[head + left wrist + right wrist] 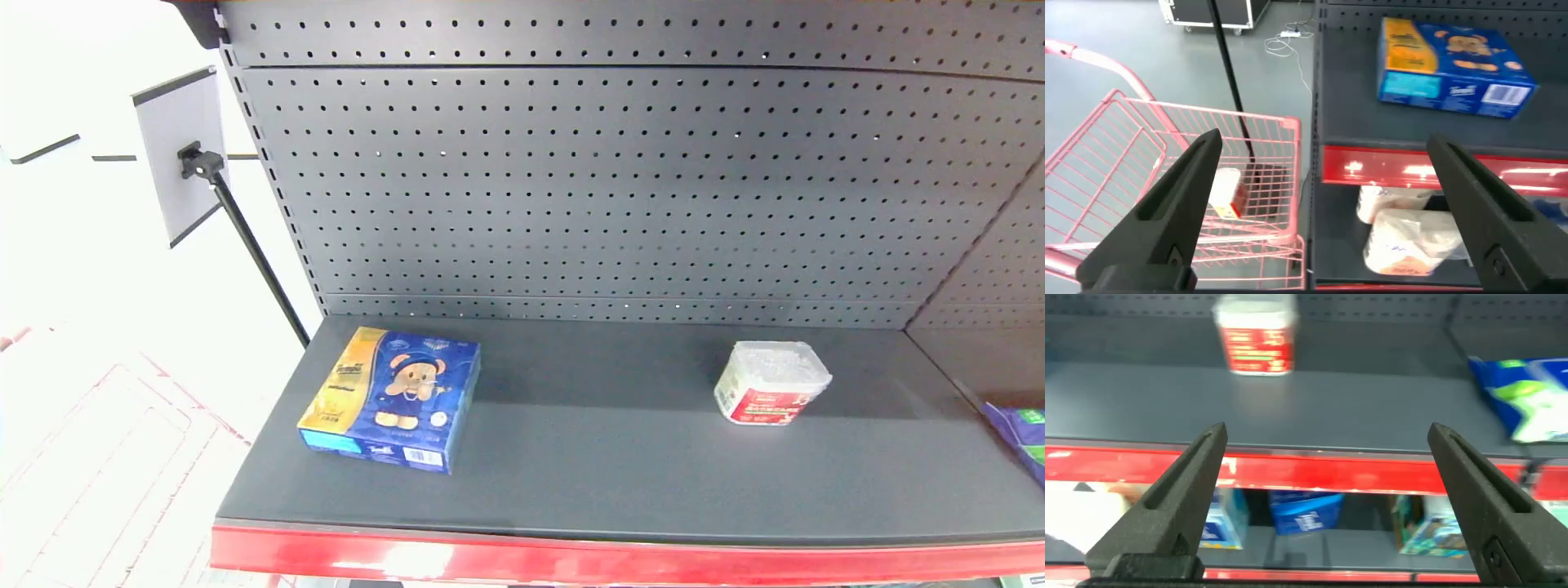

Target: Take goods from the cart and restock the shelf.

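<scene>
My left gripper (1323,139) and right gripper (1327,429) are spread wide, empty. A blue cardboard box (392,398) lies by the grey shelf's (612,457) left edge, a white plastic tub (771,382) nearer its right.

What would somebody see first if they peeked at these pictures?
Most likely the bright blue box with a cartoon bear, lying flat on the left side of the dark shelf. Next comes the small white tub with a red label, standing alone toward the right. Then the pink cart, on the floor beside the shelf's left end.
</scene>
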